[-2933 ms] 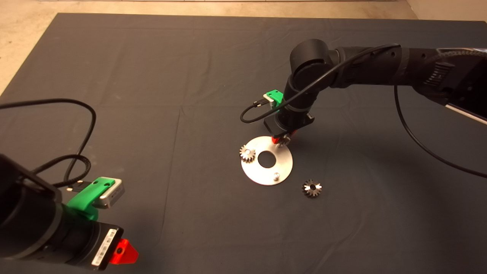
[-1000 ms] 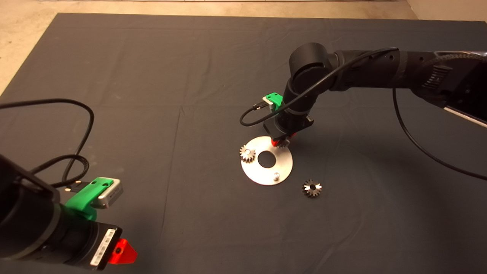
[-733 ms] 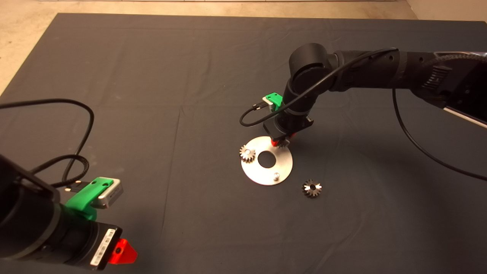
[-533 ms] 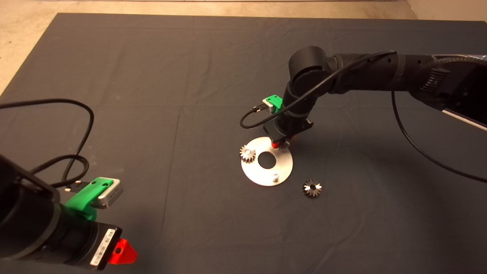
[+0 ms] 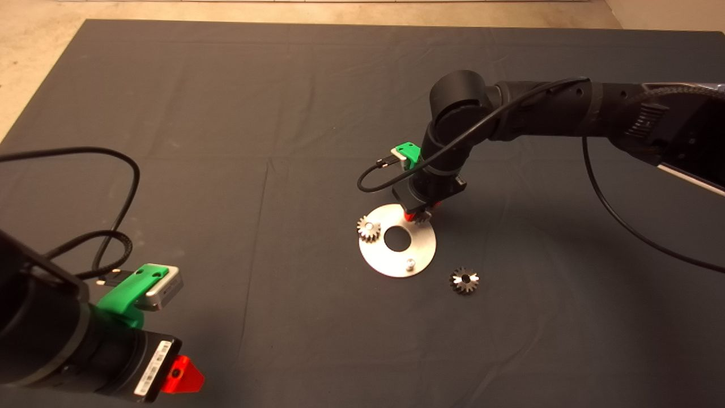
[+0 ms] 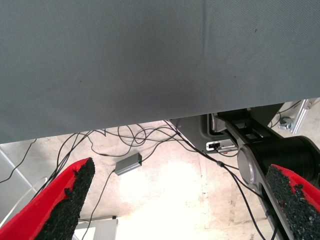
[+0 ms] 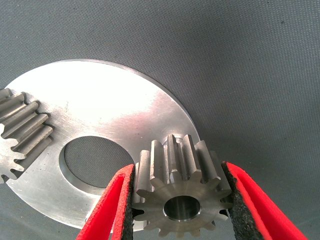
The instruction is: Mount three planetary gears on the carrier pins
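Observation:
The flat silver disc (image 5: 391,262) lies mid-mat. One planetary gear (image 5: 368,229) sits on its left carrier pin, and the near carrier pin (image 5: 410,263) stands bare. My right gripper (image 5: 419,215) is at the disc's far rim, shut on a second planetary gear (image 7: 182,192), which hangs over the disc (image 7: 125,115) edge. Whatever lies under that gear is hidden, so I cannot tell if it sits on a pin. A third planetary gear (image 5: 464,280) lies loose on the mat, right of the disc. My left gripper (image 5: 181,377) is parked at the lower left, open (image 6: 182,169).
A black cable (image 5: 122,187) loops over the mat at the left, above the parked arm. The right arm's cable (image 5: 617,215) hangs over the mat's right side. Beyond the mat edge, the left wrist view shows floor with cables and a small grey box (image 6: 127,164).
The right gripper with its gear is still at the disc's far rim, and its arm has hardly moved. The left arm and the other gears have not moved.

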Controlling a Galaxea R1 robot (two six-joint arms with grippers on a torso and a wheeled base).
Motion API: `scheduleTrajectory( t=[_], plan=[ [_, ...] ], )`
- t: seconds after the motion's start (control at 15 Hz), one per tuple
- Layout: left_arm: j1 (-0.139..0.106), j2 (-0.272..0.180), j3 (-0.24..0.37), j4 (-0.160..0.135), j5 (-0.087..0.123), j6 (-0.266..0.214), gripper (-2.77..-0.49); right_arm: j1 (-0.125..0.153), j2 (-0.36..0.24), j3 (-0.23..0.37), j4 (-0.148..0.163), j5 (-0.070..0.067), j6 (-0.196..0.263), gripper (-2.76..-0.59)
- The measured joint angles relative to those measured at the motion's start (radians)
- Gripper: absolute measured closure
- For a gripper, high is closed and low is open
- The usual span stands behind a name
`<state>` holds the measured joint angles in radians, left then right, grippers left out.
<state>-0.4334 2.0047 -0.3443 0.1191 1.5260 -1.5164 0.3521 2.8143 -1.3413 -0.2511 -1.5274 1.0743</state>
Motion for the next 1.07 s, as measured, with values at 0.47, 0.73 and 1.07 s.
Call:
scheduleTrajectory(
  t=[0.47,0.73,1.07],
  plan=[
    [0.0,-0.008,0.0,-0.003,0.0,0.0,-2.48,0.0,0.0,-0.002,0.0,0.0,0.0,-1.12],
    [0.0,-0.011,0.0,-0.007,0.0,0.0,-2.48,0.0,0.0,-0.002,0.0,-0.002,0.0,-1.17],
    [-0.005,-0.013,0.0,-0.011,0.0,0.0,-2.48,0.0,0.0,-0.002,0.0,-0.002,0.0,-1.3]
  ],
)
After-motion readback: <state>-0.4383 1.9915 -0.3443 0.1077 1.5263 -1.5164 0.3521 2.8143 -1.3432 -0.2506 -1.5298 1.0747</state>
